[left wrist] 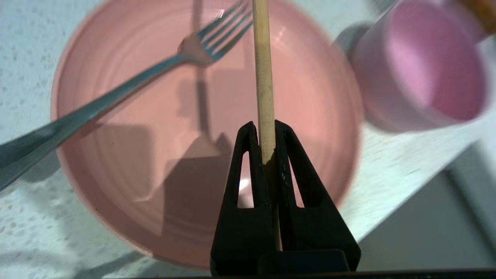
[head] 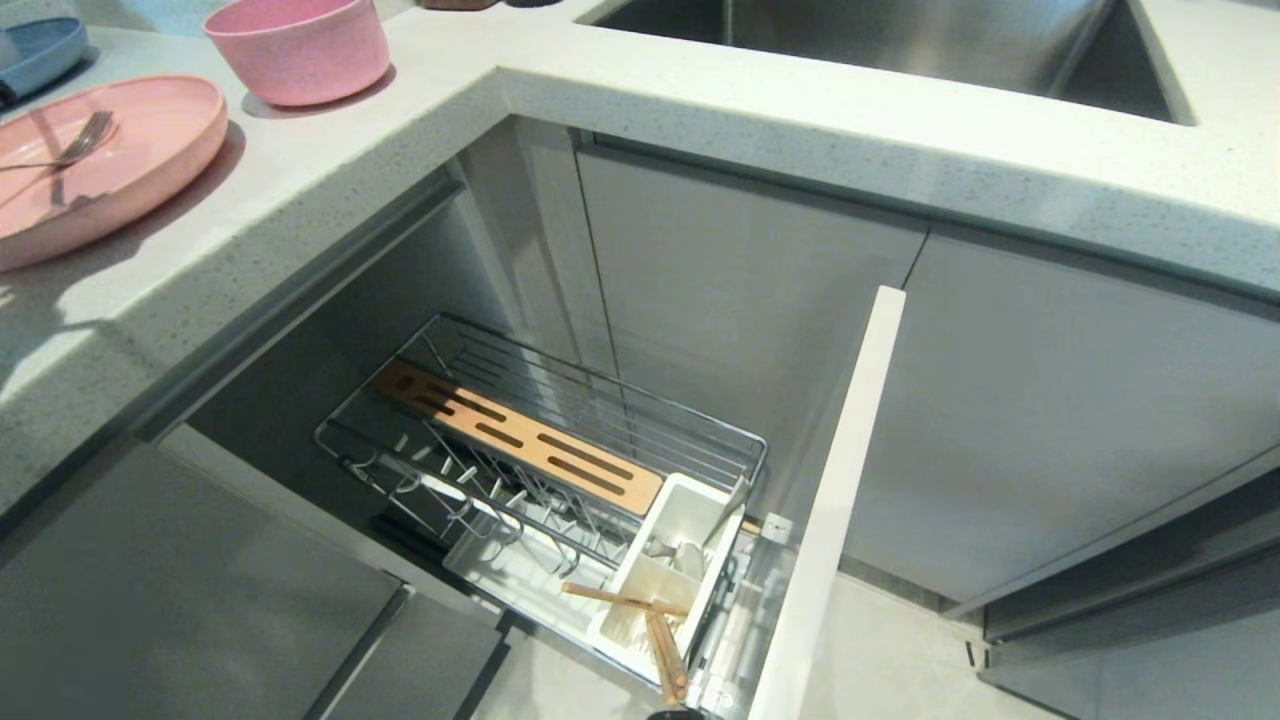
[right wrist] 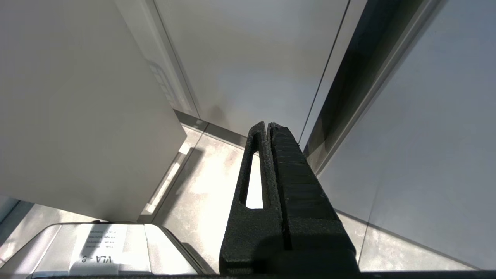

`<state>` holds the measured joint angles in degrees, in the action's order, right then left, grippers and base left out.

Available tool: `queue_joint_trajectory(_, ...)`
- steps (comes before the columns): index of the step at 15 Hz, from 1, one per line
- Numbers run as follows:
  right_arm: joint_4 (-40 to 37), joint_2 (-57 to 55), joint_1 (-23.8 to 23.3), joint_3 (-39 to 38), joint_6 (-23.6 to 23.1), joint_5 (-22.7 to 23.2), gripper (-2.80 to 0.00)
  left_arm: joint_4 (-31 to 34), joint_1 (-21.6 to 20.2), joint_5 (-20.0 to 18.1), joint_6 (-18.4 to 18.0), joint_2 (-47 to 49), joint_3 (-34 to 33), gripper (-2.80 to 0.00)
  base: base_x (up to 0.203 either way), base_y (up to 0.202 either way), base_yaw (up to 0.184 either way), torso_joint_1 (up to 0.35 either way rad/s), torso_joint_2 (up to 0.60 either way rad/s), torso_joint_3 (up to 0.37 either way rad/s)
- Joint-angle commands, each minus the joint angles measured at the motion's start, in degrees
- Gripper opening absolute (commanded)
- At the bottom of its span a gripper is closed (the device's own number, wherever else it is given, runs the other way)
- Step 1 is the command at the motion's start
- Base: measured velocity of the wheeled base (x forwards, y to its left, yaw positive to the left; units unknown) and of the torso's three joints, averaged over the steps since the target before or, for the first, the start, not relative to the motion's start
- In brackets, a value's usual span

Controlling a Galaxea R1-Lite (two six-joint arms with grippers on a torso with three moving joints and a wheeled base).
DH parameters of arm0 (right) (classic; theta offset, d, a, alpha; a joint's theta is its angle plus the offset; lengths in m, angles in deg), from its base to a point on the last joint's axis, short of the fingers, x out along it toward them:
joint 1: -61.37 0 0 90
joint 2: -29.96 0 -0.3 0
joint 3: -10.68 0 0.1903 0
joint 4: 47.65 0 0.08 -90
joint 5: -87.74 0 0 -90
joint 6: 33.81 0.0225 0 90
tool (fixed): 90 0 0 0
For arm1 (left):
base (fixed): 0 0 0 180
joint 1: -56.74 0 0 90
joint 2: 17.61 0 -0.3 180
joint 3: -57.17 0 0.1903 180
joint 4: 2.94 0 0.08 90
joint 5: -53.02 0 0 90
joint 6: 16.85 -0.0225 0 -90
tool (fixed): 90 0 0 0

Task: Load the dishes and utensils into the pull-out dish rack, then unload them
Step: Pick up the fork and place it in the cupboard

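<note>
- A single wooden chopstick (left wrist: pixel 264 77) is being pinched between the fingers of the left gripper (left wrist: pixel 266 130), which is clenching it and hanging over the pink plate (left wrist: pixel 162 162); the stick is running straight out past the fingertips.
- The pink plate is sitting on the speckled countertop (head: pixel 330 170), at its left end as the head view shows it, and the silver fork (left wrist: pixel 128 85) is lying across the plate with its tines over the middle and its handle reaching out past the rim.
- The pink bowl (head: pixel 300 45) is standing upright on the countertop just beside the plate, apart from it.
- The pull-out dish rack (head: pixel 560 470) is standing drawn out of the cabinet below the countertop, with its slotted wooden board (head: pixel 520 435) lying along the wire basket.
- More chopsticks (head: pixel 650 625) are resting at the white utensil caddy (head: pixel 665 570), one lying across its rim and others sticking out over its near end.
- The right gripper (right wrist: pixel 269 128) is hanging with its fingers pressed together on nothing, above the pale floor (right wrist: pixel 209 170) by the cabinet fronts.
- A blue dish (head: pixel 40 50) is showing at the countertop's far left edge.
</note>
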<state>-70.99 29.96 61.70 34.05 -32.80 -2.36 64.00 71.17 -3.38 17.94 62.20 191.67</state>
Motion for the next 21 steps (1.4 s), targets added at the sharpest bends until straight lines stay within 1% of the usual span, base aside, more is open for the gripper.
queue_joint_trajectory(1,0.1,0.0,0.0,-0.1,0.0,0.0,-2.8,-2.2,0.6,0.0,1.1,-1.9,0.0,-2.8,0.0,0.0,0.0,0.0,0.0,0.0)
queue_joint_trajectory(2,0.0,0.0,0.0,-0.1,0.0,0.0,-2.8,-3.6,1.5,-0.7,1.8,-2.7,0.0,-2.8,0.0,0.0,0.0,0.0,0.0,0.0)
queue_joint_trajectory(4,0.0,0.0,0.0,-0.1,0.0,0.0,-2.8,-4.7,3.5,-5.4,3.9,-4.4,0.0,-2.8,0.0,0.0,0.0,0.0,0.0,0.0)
queue_joint_trajectory(6,0.0,0.0,0.0,-0.1,0.0,0.0,-2.8,-5.5,5.1,-11.9,5.0,-6.2,0.0,-2.8,0.0,0.0,0.0,0.0,0.0,0.0)
queue_joint_trajectory(9,0.0,0.0,0.0,-0.1,0.0,0.0,-2.8,-4.9,7.5,-23.9,6.3,-8.5,0.0,-2.8,0.0,0.0,0.0,0.0,0.0,0.0)
queue_joint_trajectory(10,0.0,0.0,0.0,-0.1,0.0,0.0,-2.8,-4.1,8.1,-26.9,6.5,-8.9,0.0,-2.8,0.0,0.0,0.0,0.0,0.0,0.0)
queue_joint_trajectory(13,0.0,0.0,0.0,-0.1,0.0,0.0,-2.8,-0.1,10.2,-42.4,7.3,-9.3,0.0,-2.8,0.0,0.0,0.0,0.0,0.0,0.0)
queue_joint_trajectory(15,0.0,0.0,0.0,-0.1,0.0,0.0,-2.8,3.0,11.3,-51.4,7.1,-9.0,0.0,-2.8,0.0,0.0,0.0,0.0,0.0,0.0)
queue_joint_trajectory(16,0.0,0.0,0.0,-0.1,0.0,0.0,-2.8,4.5,11.9,-54.3,7.0,-8.3,0.0,-2.8,0.0,0.0,0.0,0.0,0.0,0.0)
queue_joint_trajectory(18,0.0,0.0,0.0,-0.1,0.0,0.0,-2.8,7.4,13.5,-57.5,6.2,-6.7,0.0,-2.8,0.0,0.0,0.0,0.0,0.0,0.0)
queue_joint_trajectory(20,0.0,0.0,0.0,-0.1,0.0,0.0,-2.8,11.0,15.6,-58.6,2.5,-5.2,0.0,-2.8,0.0,0.0,0.0,0.0,0.0,0.0)
queue_joint_trajectory(21,0.0,0.0,0.0,-0.1,0.0,0.0,-2.8,13.5,17.0,-58.4,-0.3,-4.3,0.0,-2.8,0.0,0.0,0.0,0.0,0.0,0.0)
